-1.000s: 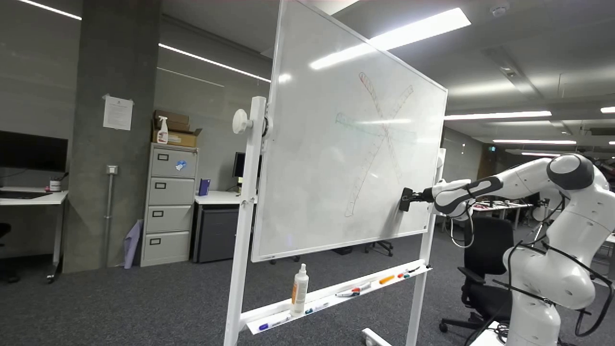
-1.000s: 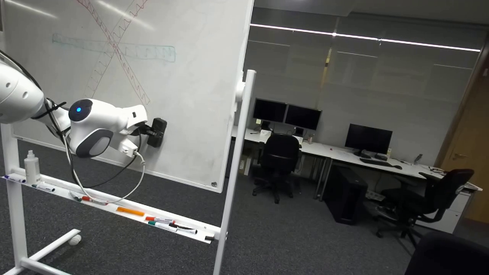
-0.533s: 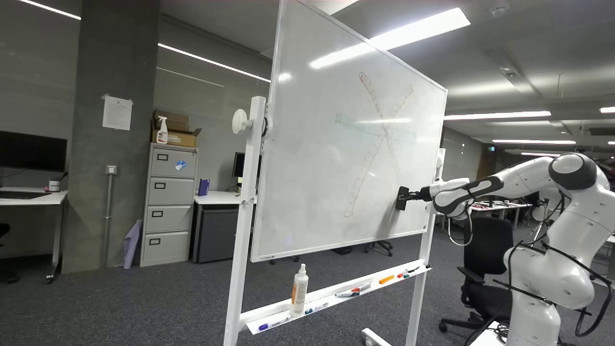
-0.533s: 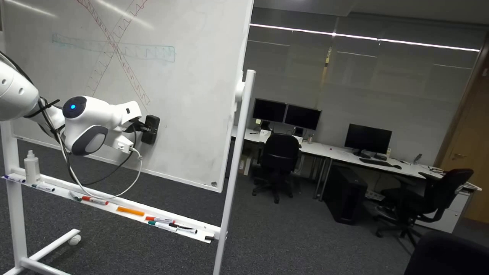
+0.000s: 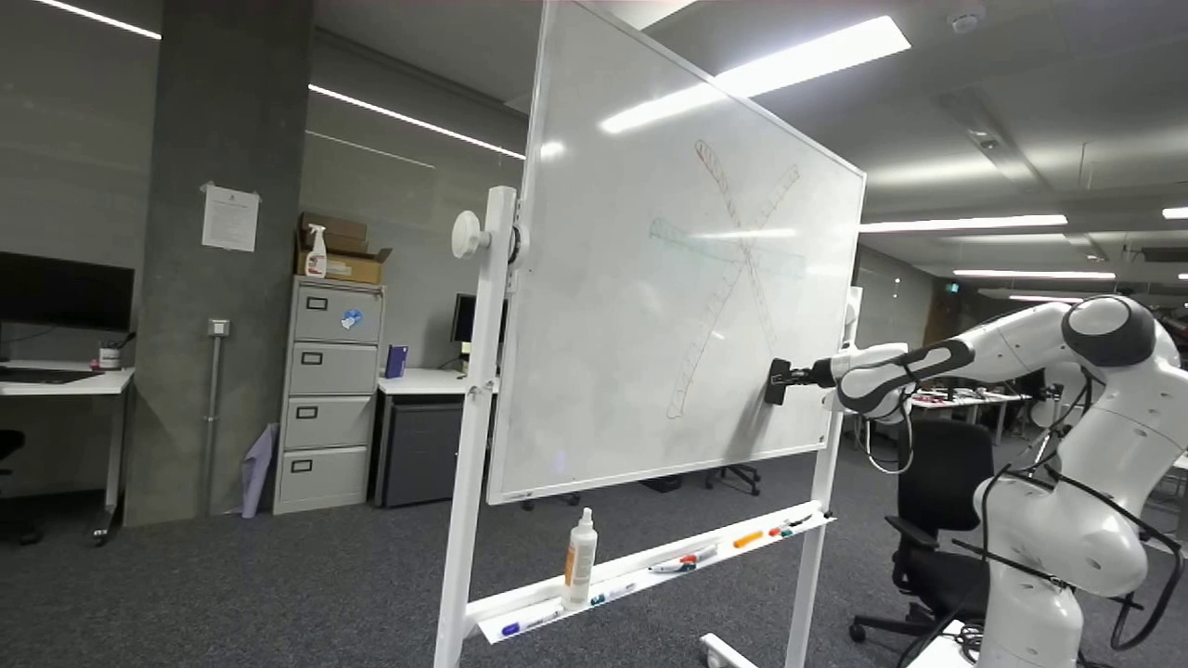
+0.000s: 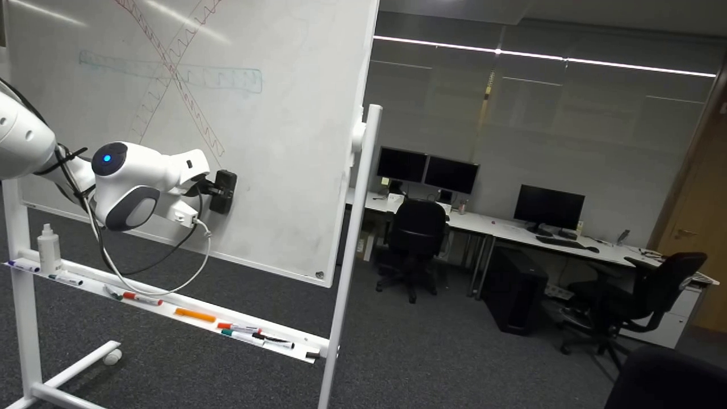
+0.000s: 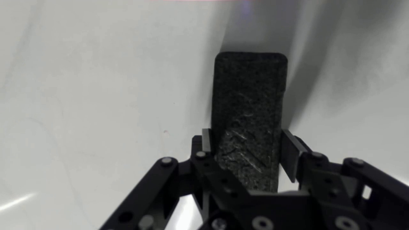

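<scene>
My gripper [image 7: 247,143] is shut on a black block-shaped eraser [image 7: 247,92], its pads [image 7: 289,156] on either long side of it. The block's scuffed, speckled face is turned to the wrist camera. In both exterior views the eraser [image 5: 779,381] is held upright at the whiteboard [image 5: 603,362], low on the board; whether it presses on the surface I cannot tell. Just above the eraser [image 6: 223,192] ends a red hatched stripe [image 6: 196,111], part of a drawn star. A green hatched bar [image 6: 227,78] crosses it. Grey smudges lie around the eraser.
Under the board runs a white ledge [image 6: 284,335] with several markers, an orange stick [image 6: 195,314] and a spray bottle [image 5: 579,561]. Cables [image 6: 207,250] loop below my wrist. A black office chair [image 5: 942,501] stands behind the arm. The board's post [image 6: 355,227] rises at its edge.
My gripper and the eraser have shifted slightly left and up along the board in both exterior views, mostly in the earlier half second. The grip is the same.
</scene>
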Controlling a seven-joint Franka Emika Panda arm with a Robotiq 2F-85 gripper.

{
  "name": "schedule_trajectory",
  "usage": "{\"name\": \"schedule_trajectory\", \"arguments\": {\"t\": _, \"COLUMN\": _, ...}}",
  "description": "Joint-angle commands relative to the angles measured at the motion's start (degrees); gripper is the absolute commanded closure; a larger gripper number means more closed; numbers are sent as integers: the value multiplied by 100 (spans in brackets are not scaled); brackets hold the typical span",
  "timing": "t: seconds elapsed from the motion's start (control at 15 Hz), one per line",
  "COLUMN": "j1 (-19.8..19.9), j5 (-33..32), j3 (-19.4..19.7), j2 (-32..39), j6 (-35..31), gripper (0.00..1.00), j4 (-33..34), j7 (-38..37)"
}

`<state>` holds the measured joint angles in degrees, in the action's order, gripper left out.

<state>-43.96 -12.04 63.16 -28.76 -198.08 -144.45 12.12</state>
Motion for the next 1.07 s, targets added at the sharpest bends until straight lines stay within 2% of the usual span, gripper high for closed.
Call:
{"name": "schedule_trajectory", "arguments": {"t": 0.0, "j1": -454, "j5": 25, "j3": 486, "j2": 0, "j6": 0, "gripper": 70, "j4": 412, "j7": 19}}
{"name": "schedule_trajectory", "arguments": {"t": 0.2, "j1": -799, "j5": -40, "j3": 997, "j2": -300, "j6": 20, "gripper": 70, "j4": 507, "j7": 68}}
{"name": "schedule_trajectory", "arguments": {"t": 0.6, "j1": -1167, "j5": -49, "j3": 1751, "j2": -488, "j6": 101, "gripper": 70, "j4": 926, "j7": 44}}
{"name": "schedule_trajectory", "arguments": {"t": 0.8, "j1": -1318, "j5": -41, "j3": 1864, "j2": -439, "j6": 53, "gripper": 70, "j4": 1001, "j7": 48}}
{"name": "schedule_trajectory", "arguments": {"t": 1.0, "j1": -1291, "j5": -45, "j3": 1681, "j2": -358, "j6": 12, "gripper": 70, "j4": 931, "j7": 20}}
